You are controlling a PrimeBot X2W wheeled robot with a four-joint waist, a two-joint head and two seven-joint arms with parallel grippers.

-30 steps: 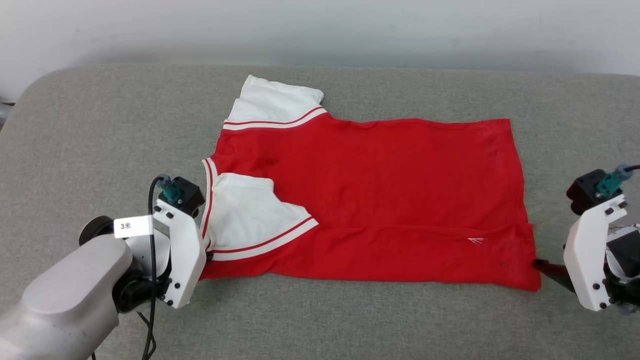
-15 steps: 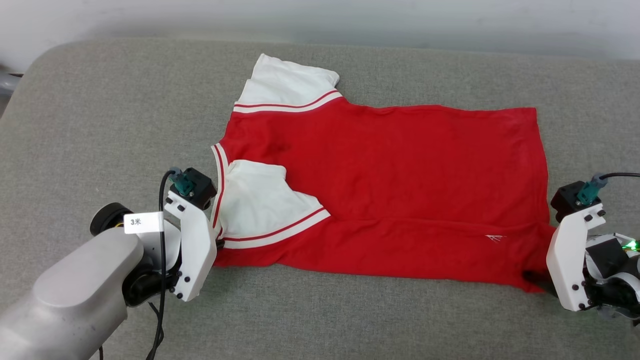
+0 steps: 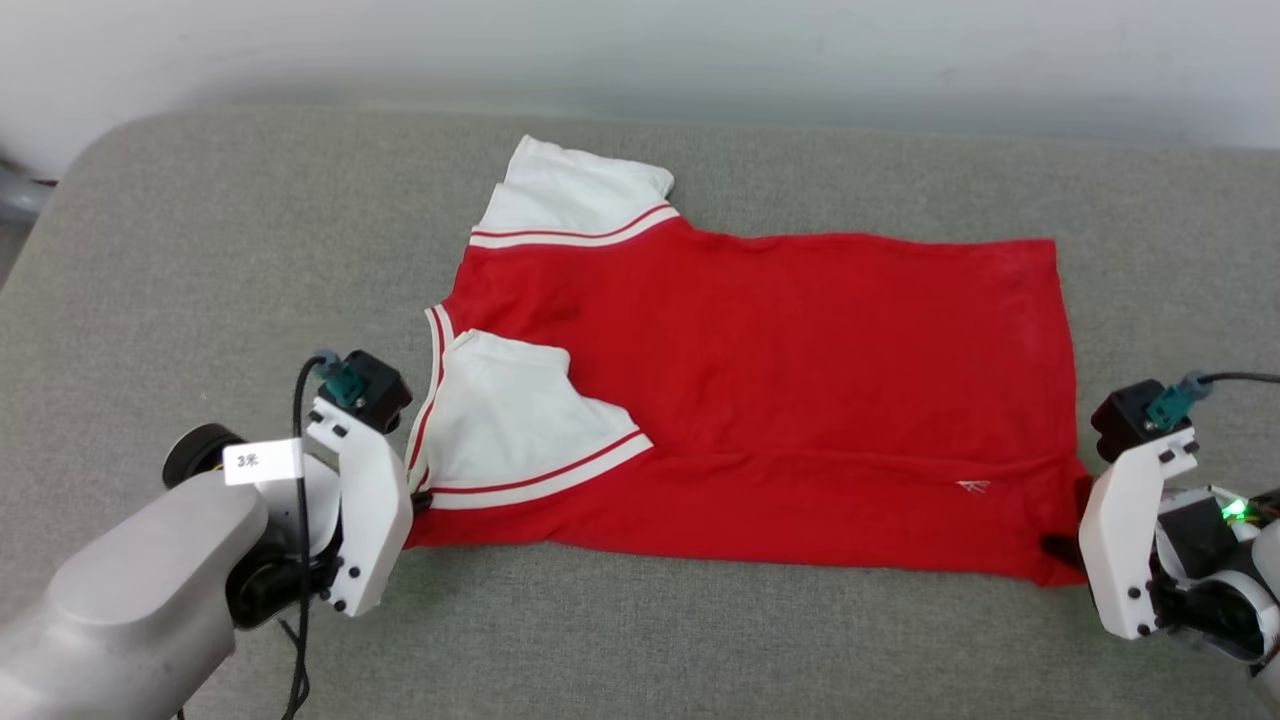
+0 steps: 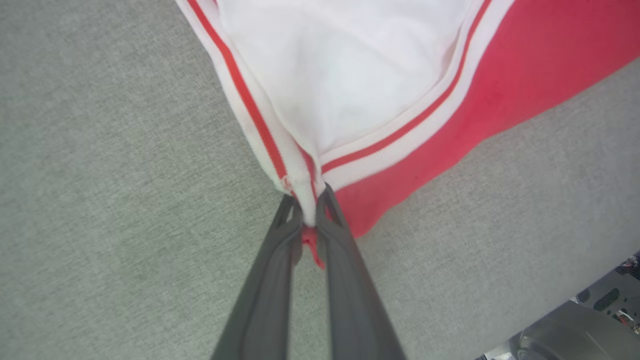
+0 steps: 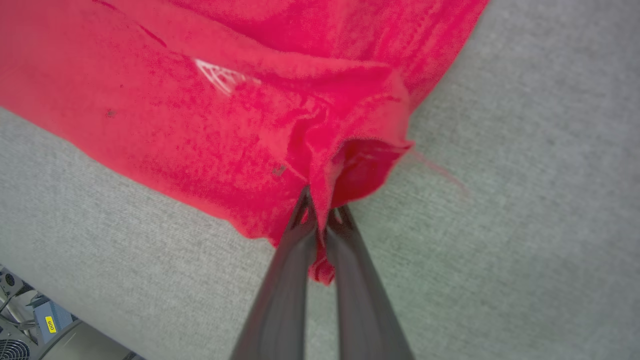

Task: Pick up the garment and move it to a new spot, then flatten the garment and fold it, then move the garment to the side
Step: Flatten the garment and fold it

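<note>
The red garment (image 3: 780,390) lies spread sideways on the grey cushioned surface, neck to the left and hem to the right. Its near white sleeve (image 3: 510,430) is folded over the red body, and the far sleeve (image 3: 580,195) points away. A tiny white logo (image 3: 974,486) sits near the hem. My left gripper (image 4: 309,207) is shut on the striped trim at the near shoulder corner. My right gripper (image 5: 320,210) is shut on the near hem corner, where the cloth bunches up. The black "23" is hidden.
The grey cushioned surface (image 3: 200,250) stretches wide around the shirt, with a pale wall behind it. Its near edge shows in the right wrist view, with equipment (image 5: 30,320) below. A black cable (image 3: 303,560) hangs from my left wrist.
The head camera has shifted, so the whole scene has moved in the picture. The left gripper keeps its hold on the near shoulder corner. The right gripper has closed in on the hem corner.
</note>
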